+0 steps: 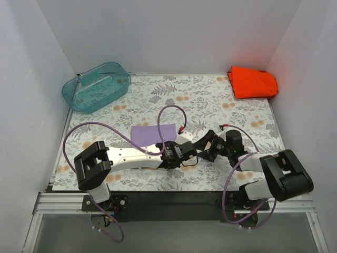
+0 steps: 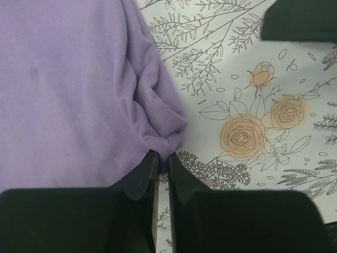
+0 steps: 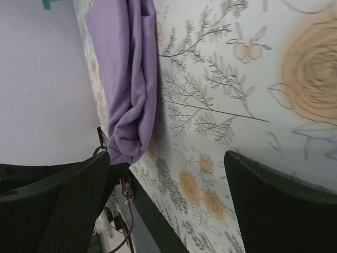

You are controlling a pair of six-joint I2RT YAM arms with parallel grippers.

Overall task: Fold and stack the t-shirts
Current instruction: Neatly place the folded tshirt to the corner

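Top view: the lavender t-shirt (image 1: 152, 133) lies as a small rectangle in the middle of the counter (image 1: 210, 105), partly under the left arm. The orange-red t-shirt (image 1: 253, 82) sits folded in the far right corner, and a teal tub (image 1: 96, 86) sits far left.

Left wrist view: my left jaws are closed, pinching a bunched corner of the lavender t-shirt.

Right wrist view: my right jaws stand wide open and empty, with the lavender t-shirt near them. I judge they should take a neighbouring corner, so both arms lift evenly without pulling the fold apart.
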